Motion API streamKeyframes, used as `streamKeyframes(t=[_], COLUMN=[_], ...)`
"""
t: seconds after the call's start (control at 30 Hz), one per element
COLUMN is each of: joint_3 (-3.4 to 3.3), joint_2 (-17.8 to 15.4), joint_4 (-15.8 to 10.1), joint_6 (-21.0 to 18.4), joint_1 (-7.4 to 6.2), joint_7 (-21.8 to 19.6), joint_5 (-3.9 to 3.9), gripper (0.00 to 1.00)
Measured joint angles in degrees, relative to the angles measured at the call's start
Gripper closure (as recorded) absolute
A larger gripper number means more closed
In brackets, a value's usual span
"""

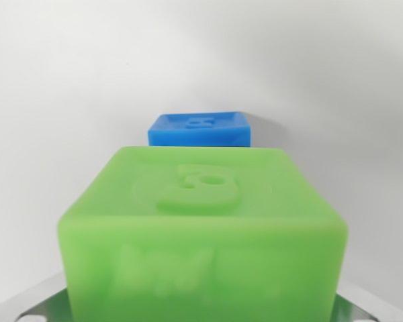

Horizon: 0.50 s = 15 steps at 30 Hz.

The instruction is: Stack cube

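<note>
Metal parts of the gripper (201,315) show only as pale grey slivers at the bottom corners of the wrist view, at about 7 and 5 o'clock, so the fingers themselves are hidden and whether they are clamped or spread cannot be told for certain. Directly in front of them, filling the lower half of the frame, sits a green cube (203,231) with a raised figure moulded into its top face and blurred lettering on its near side; its closeness to the camera and its position between the metal parts suggest it is carried in the jaws, though this is a judgement. Beyond it, at 12 o'clock from the green cube's top edge, a smaller-looking blue cube (200,129) rests on a plain white surface (67,100), its top also embossed. The blue cube appears nearly centred behind the green one, shifted very slightly toward the wrist view's left. To stack well, the arm would need to bring the green cube squarely over the blue one, match their edges, lower until the faces meet, and only then let go.
</note>
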<state>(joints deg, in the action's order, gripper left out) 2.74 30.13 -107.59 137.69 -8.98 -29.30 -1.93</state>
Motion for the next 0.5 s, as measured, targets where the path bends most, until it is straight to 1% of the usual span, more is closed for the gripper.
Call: streamKeyframes(t=[0.27,0.5], joint_3=[-0.03,-0.1], joint_2=[3.0,4.5], joint_4=[0.1,0.2], joint_6=[2.5,4.0], joint_1=[-0.01,-0.03], joint_7=[0.0,0.0], joint_5=[-0.03,-0.11], gripper=[1.0,1.0])
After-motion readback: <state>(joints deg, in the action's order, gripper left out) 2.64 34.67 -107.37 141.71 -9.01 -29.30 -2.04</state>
